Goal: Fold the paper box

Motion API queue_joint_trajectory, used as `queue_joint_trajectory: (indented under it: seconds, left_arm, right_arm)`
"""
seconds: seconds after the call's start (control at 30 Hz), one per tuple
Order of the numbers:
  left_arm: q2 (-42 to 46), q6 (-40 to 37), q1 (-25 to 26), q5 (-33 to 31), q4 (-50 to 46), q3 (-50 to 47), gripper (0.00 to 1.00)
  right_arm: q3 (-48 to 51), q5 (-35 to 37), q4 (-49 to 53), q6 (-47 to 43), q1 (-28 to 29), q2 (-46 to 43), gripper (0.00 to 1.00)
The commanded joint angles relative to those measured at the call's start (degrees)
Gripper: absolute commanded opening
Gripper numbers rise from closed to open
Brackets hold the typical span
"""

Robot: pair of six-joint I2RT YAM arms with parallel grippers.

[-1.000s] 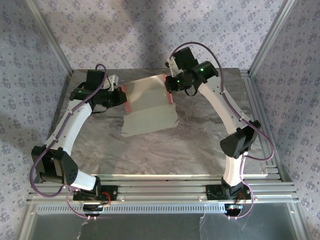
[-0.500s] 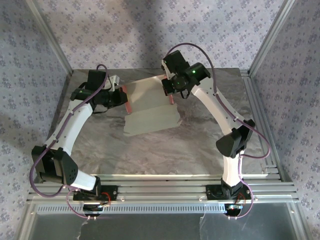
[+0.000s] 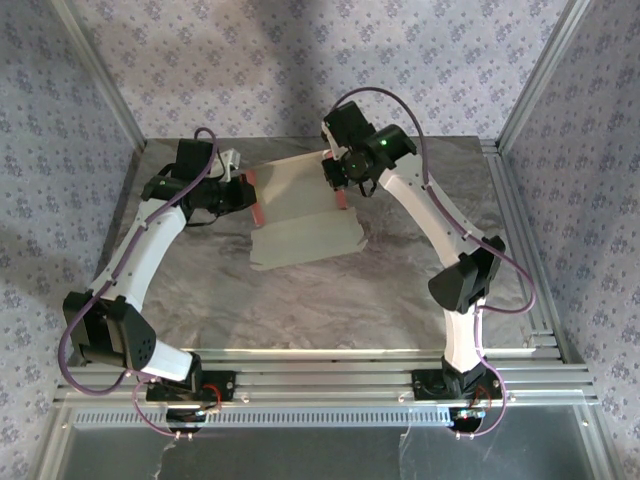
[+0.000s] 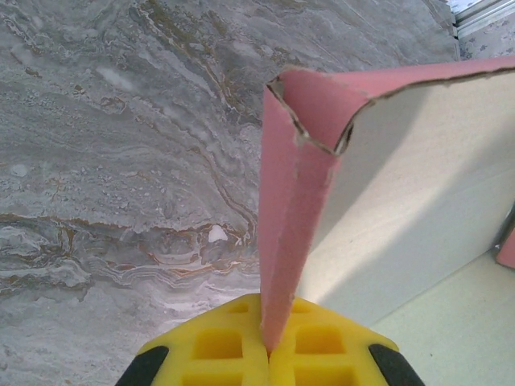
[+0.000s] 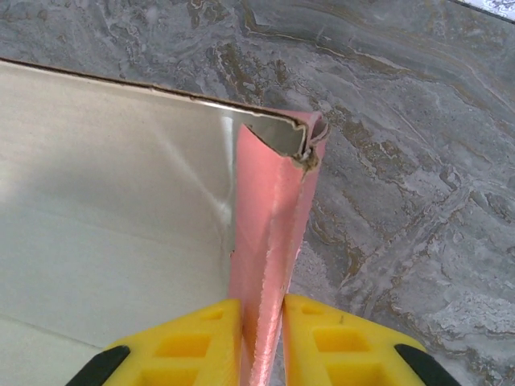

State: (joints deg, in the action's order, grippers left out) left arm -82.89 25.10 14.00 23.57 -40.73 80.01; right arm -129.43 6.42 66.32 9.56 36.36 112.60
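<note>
The paper box [image 3: 300, 222] is held pale side up well above the tabletop [image 3: 300, 310], past the middle toward the far edge. Its near panel is flat and its two pink side flaps stand raised.

The risk sits at those flaps. The left tool [image 4: 268, 344] has its pads pressed together on the top edge of the left flap [image 4: 282, 201]. Any pull away from the sheet could tear the thin card at its ragged corner, or drag the whole sheet toward the left edge. The right tool [image 5: 261, 322] has its pads a little apart with the curled right flap [image 5: 269, 217] between them, brushing both. Whether it truly grips cannot be told. If it is loose, that flap may spring flat and lose the fold, or the sheet may swing around the left clamp.

Both arms rise from bases at the near edge with elbows bowed outward. They lean in over the far half, wrists turned inward to face each other across the sheet.
</note>
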Motion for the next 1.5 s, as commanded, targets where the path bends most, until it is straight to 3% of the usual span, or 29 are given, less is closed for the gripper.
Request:
queue_joint_trajectory:
  seconds: [0.0, 0.2, 0.3, 0.43, 0.63, 1.1, 1.47]
  left_arm:
    - [1.33, 0.65, 0.43, 2.22, 1.53, 2.26, 0.00]
    - [1.15, 0.65, 0.42, 2.36, 1.53, 2.44, 0.00]
    - [1.20, 0.65, 0.41, 2.35, 1.53, 2.62, 0.00]
    - [1.15, 0.65, 0.41, 2.37, 1.45, 2.61, 0.00]
    - [1.00, 0.87, 0.39, 2.44, 1.53, 3.05, 0.00]
    - [-0.07, 1.35, 1.24, -0.64, -1.36, 4.81, 0.00]
    - [-4.17, 4.53, 6.34, -14.44, -10.33, 10.49, 0.00]
  right_arm:
    - [-1.70, -2.08, 1.88, -0.18, 0.11, 1.40, 0.22]
    - [-1.50, -3.06, 1.62, 0.18, 0.02, 1.90, 0.27]
    - [-1.51, -2.89, 1.35, 0.26, -0.06, 1.93, 0.20]
    - [-1.81, -1.96, 1.49, 0.19, -0.19, 2.34, 0.17]
    - [-2.18, 2.51, 2.25, 0.20, 0.35, 2.87, 0.00]
    - [-15.63, 28.40, 14.85, -1.03, 5.39, 9.96, 0.00]
    - [-16.91, 42.91, 18.74, 4.37, 10.25, 11.66, 0.00]
